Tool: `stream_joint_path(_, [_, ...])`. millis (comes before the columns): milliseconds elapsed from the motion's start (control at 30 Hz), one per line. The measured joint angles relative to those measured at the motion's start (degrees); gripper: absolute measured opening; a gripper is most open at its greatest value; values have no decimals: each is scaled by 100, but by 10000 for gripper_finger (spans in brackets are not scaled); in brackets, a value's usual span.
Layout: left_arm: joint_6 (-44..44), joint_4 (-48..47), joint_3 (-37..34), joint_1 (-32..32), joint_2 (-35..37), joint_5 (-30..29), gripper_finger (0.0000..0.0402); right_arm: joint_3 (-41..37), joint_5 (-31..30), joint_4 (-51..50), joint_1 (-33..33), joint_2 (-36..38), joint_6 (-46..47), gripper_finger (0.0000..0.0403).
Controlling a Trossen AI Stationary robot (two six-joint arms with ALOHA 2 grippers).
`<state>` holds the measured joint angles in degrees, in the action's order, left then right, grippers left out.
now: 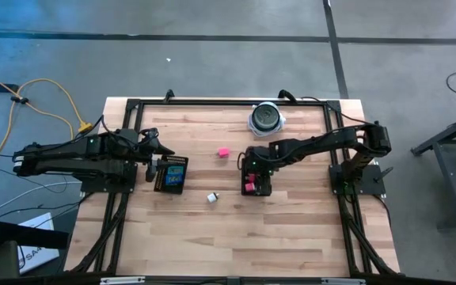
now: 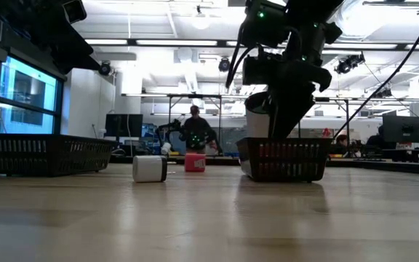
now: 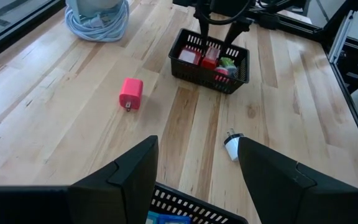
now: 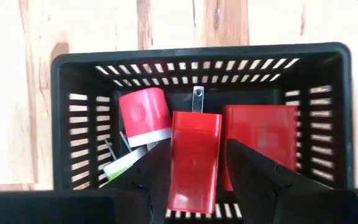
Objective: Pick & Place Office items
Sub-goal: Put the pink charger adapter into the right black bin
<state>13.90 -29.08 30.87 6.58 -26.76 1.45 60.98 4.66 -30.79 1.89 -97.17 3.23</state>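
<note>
A white plug point(image 2: 150, 168) lies nearest, on the tabletop point(image 1: 291, 229) midway between two black mesh trays. The right tool point(image 4: 194, 163) hangs over the right tray point(image 4: 201, 57), clamped on a red block point(image 4: 194, 158) above other red pieces. The left tool point(image 3: 197, 168), fingers apart and empty, hovers at the left tray point(image 1: 170, 174). A pink charger point(image 3: 130, 93) lies toward the far edge.

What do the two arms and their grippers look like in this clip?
Both arms, the left arm and the right arm, are dark, jointed and slim, with black cables and small green lights. Each ends in two flat, tapering black fingers.
</note>
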Motion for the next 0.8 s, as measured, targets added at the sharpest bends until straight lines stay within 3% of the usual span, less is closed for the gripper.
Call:
stream_joint_path(433, [0, 0, 0, 0, -1, 0, 216, 763, -55, -932, 13, 0, -182, 141])
stream_joint_path(800, [-1, 0, -2, -1, -2, 0, 216, 816, -154, -857, 15, 0, -213, 141])
